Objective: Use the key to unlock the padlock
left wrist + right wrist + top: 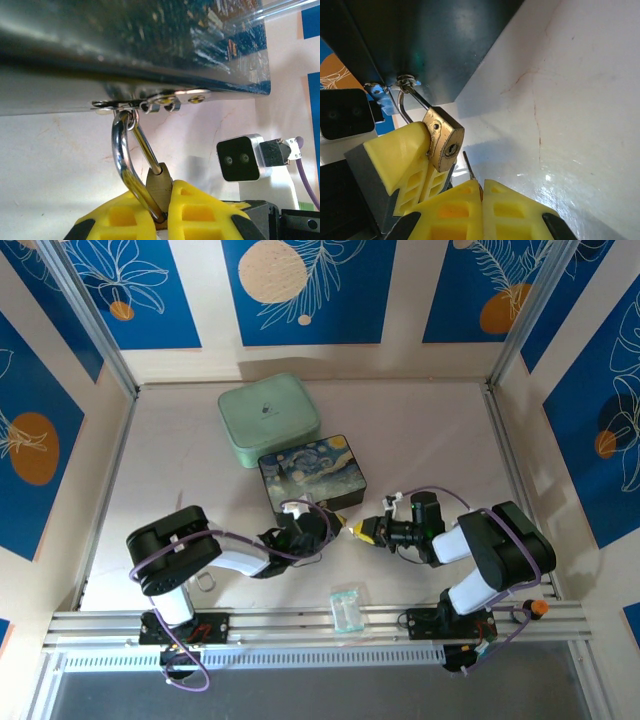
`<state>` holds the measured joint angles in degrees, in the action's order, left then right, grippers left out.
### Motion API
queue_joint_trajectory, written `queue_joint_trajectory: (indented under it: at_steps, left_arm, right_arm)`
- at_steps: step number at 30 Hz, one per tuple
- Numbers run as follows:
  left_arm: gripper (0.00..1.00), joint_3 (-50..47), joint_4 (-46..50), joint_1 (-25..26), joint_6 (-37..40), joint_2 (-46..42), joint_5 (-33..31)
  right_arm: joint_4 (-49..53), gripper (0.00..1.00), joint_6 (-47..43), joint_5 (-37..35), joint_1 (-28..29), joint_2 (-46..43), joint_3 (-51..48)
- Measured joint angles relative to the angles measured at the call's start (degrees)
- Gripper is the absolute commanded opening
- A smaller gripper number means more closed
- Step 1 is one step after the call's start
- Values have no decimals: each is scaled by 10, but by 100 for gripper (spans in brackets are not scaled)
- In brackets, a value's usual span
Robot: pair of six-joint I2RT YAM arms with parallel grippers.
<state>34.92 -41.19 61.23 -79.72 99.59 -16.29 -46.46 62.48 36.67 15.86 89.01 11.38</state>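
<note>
The padlock (161, 186), brass with a silver shackle, hangs from the hasp (167, 101) on the front of the dark blue starry-night box (312, 473). My left gripper (166, 202) is shut on the padlock's body, its yellow fingers (402, 155) clamping both sides. In the right wrist view the padlock (441, 134) turns its keyhole end toward the camera. My right gripper (481, 189) is shut on the key (469, 168), whose thin silvery blade sticks out between the fingertips. The blade's tip sits just right of and below the keyhole, outside it. From above, both grippers (335, 525) (364, 532) meet at the box's front edge.
A mint-green case (268, 418) lies behind the box, touching its far corner. A clear plastic packet (348, 607) rests near the front rail between the arm bases. A small metal ring (205, 582) lies by the left base. Walls close in the table on three sides.
</note>
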Motion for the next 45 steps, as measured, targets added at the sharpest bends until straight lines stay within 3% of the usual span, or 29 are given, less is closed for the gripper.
queue_joint_trajectory:
  at_steps: [12,45]
  left_arm:
    - [0,0,0,0,0,-1,1]
    - [0,-9,-15,-4,7,-5,15]
  right_arm:
    - [-33,0,3,17,-1,12,0]
    - [-228,0,47,128,-37,192,28]
